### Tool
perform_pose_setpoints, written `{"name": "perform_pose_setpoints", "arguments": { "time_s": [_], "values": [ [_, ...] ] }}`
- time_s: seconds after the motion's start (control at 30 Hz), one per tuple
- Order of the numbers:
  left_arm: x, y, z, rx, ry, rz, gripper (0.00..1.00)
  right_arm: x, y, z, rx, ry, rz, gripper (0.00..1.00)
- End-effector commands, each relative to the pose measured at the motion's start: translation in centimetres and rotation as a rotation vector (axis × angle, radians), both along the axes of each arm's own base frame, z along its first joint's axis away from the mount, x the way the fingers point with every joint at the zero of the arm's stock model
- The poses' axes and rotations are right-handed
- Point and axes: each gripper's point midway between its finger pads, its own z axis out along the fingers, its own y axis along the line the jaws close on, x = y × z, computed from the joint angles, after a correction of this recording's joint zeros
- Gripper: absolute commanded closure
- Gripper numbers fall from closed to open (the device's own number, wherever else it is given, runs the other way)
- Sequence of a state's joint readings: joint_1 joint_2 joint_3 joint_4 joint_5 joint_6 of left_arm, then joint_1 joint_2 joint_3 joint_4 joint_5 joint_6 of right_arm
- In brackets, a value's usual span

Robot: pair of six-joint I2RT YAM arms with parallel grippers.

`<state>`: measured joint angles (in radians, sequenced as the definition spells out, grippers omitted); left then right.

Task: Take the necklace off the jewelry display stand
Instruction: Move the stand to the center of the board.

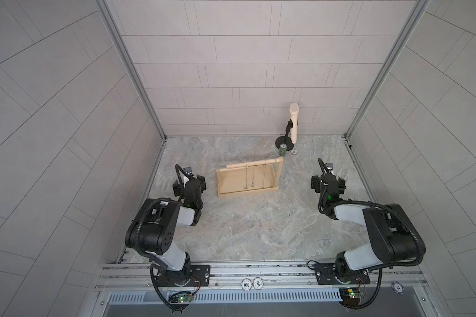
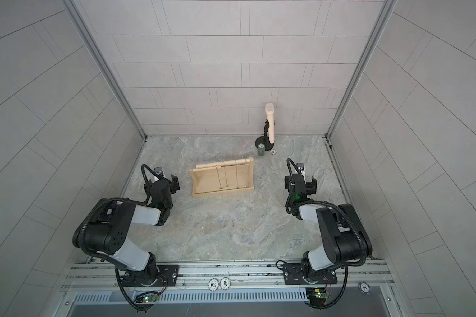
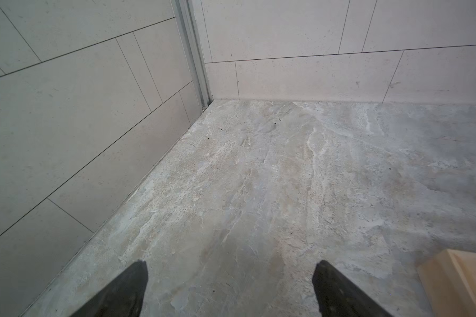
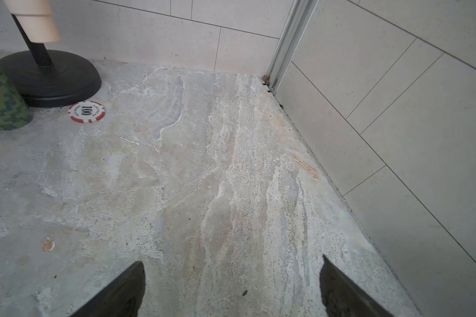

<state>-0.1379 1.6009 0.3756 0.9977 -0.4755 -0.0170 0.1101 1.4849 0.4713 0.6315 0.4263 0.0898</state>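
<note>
The pale wooden jewelry display stand (image 1: pixel 232 189) (image 2: pixel 208 192) sits mid-table in both top views, and one corner of it (image 3: pixel 456 282) shows in the left wrist view. Thin necklace chains (image 1: pixel 247 177) (image 2: pixel 219 176) hang from its dowel bar (image 1: pixel 237 165) down to the tray base. My left gripper (image 1: pixel 188 181) (image 2: pixel 161 184) (image 3: pixel 231 263) stands open to the left of the stand, over bare table. My right gripper (image 1: pixel 328 183) (image 2: pixel 300 182) (image 4: pixel 232 260) stands open to the right of the stand. Neither touches anything.
A cream microphone (image 1: pixel 293 120) on a black round-based stand (image 4: pixel 52 79) is at the back right, beside a green patterned cylinder (image 1: pixel 282 151) (image 4: pixel 0 96) and a red-and-white poker chip (image 4: pixel 86 112). Poker chips (image 1: pixel 252 283) lie on the front rail. Tiled walls enclose three sides.
</note>
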Motion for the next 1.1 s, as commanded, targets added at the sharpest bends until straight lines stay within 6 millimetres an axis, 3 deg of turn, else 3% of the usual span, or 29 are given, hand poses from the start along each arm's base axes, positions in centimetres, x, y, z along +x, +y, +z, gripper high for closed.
{"name": "perform_pose_setpoints", "arguments": {
  "time_s": [0.0,1.07],
  "values": [
    [-0.09,-0.02,0.03,0.015,-0.006,0.002,0.00,0.12,0.04,0.08,0.008,-0.008,0.009,0.00],
    [-0.11,-0.07,-0.01,0.017,-0.005,0.001,0.00,0.26,0.28,-0.04,0.014,-0.007,0.031,0.00]
  ]
}}
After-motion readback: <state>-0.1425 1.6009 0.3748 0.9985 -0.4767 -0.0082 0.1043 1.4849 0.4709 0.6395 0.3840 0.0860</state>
